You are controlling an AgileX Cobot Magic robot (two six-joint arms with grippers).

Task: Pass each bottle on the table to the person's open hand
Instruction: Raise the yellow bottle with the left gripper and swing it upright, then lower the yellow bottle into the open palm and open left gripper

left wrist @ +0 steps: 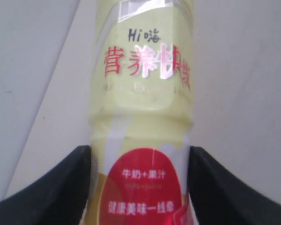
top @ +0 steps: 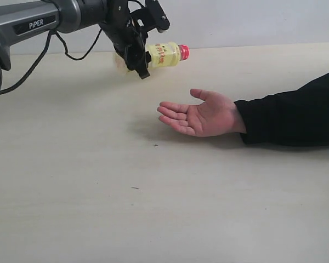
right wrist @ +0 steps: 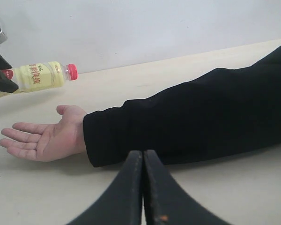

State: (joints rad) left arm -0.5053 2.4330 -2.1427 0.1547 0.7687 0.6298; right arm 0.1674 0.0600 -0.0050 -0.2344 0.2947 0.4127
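A yellow bottle (top: pixel 163 55) with a red cap hangs in the air at the back, lying sideways with its cap toward the right. My left gripper (top: pixel 138 57) is shut on the bottle (left wrist: pixel 143 108) near its middle, one black finger on each side. The person's open hand (top: pixel 200 115) rests palm up on the table (top: pixel 98 192), below and to the right of the bottle, apart from it. In the right wrist view the bottle (right wrist: pixel 40 76) floats above the hand (right wrist: pixel 42 138). My right gripper (right wrist: pixel 143 154) is shut with nothing in it, raised well above the table.
The black-sleeved forearm (top: pixel 290 112) lies across the right side of the table. A pale wall (top: pixel 252 22) runs behind the table's far edge. My left arm (top: pixel 38 22) and its cable reach in from the upper left.
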